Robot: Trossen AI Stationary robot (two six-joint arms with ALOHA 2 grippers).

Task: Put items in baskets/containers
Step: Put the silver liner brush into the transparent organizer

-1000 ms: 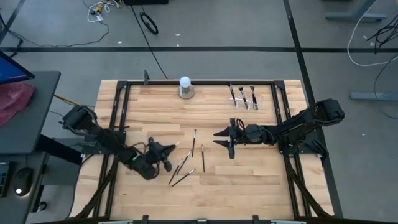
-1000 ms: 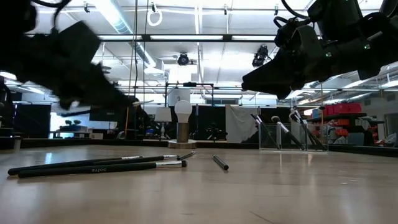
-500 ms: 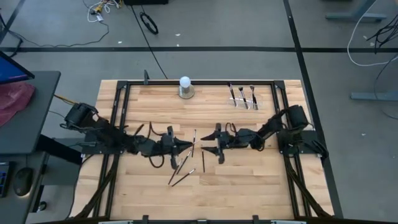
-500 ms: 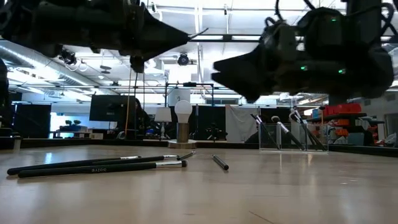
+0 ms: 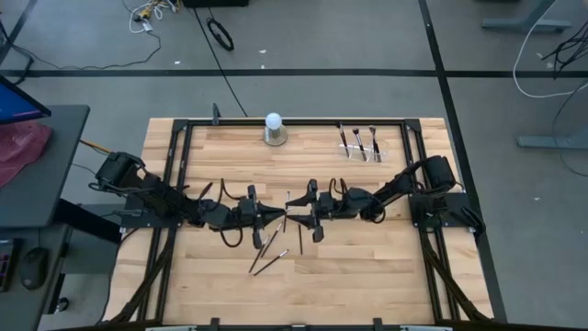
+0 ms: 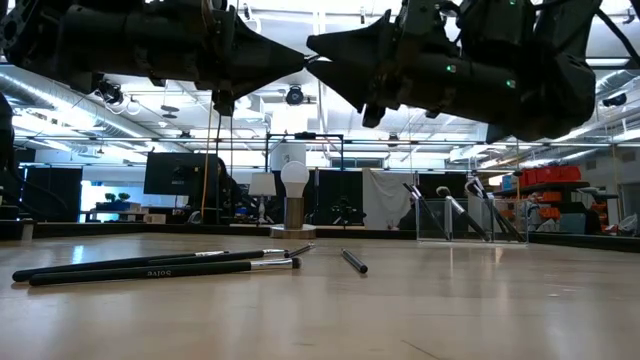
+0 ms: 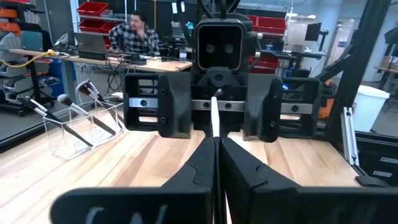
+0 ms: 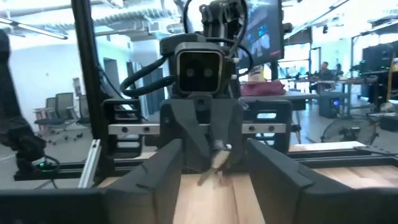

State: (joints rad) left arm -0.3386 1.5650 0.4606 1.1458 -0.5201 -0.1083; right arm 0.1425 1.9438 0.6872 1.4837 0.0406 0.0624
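Left end effector (image 5: 278,217) grips brush (image 7: 213,116); bristles hidden between right end effector (image 5: 292,212) fingers.

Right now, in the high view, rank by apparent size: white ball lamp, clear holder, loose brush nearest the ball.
1. clear holder
2. white ball lamp
3. loose brush, long but far thinner

The last two are close.

Mid-table's blocked for you: left gripper (image 5: 274,217) & right gripper (image 5: 299,212) sit nose to nose above loose brushes (image 5: 273,250). Far edge has white ball (image 5: 273,120) and clear holder (image 5: 363,144) w/ room between.
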